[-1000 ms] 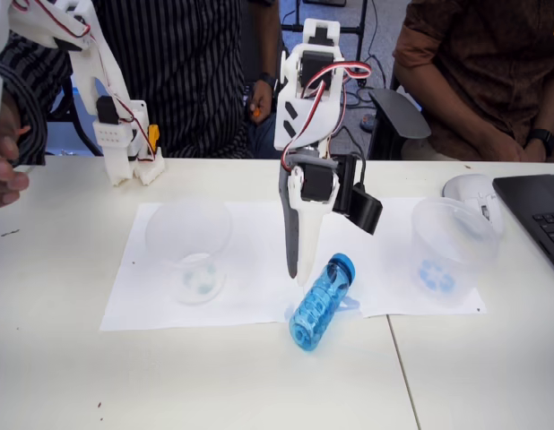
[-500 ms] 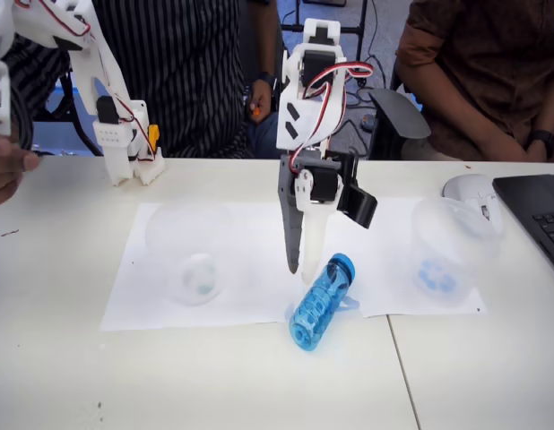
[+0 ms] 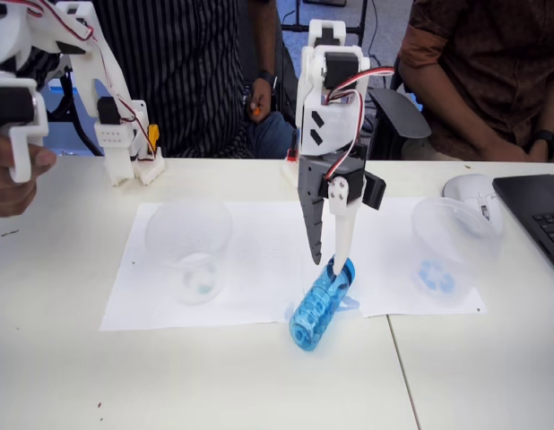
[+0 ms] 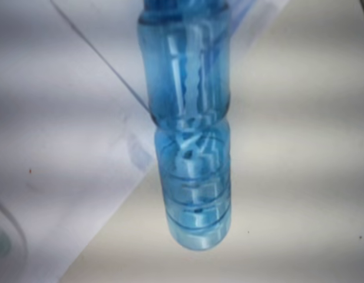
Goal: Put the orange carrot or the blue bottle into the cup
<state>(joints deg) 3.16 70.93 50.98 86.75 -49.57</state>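
Observation:
The blue bottle (image 3: 316,305) lies on its side at the front edge of the paper, cap (image 3: 341,267) pointing away. In the wrist view the blue bottle (image 4: 191,147) runs from top to bottom, base lowest. My gripper (image 3: 329,265) points straight down over the cap end, open by a narrow gap. Its white fingertip (image 3: 343,265) is at the cap; the dark finger stands just left. The cup (image 3: 452,242), clear with a bright blue mark on its base, stands to the right. A person behind holds a small orange thing (image 3: 254,111); I cannot tell if it is the carrot.
A second clear cup (image 3: 189,244) with a paler base mark stands on the left of the white paper (image 3: 250,287). A mouse (image 3: 470,190) and a laptop (image 3: 539,215) sit at the right edge. Two people are behind the table.
My gripper has swung right and come down onto the bottle's cap end, and its fingers have parted a little. The bottle and both cups have not moved.

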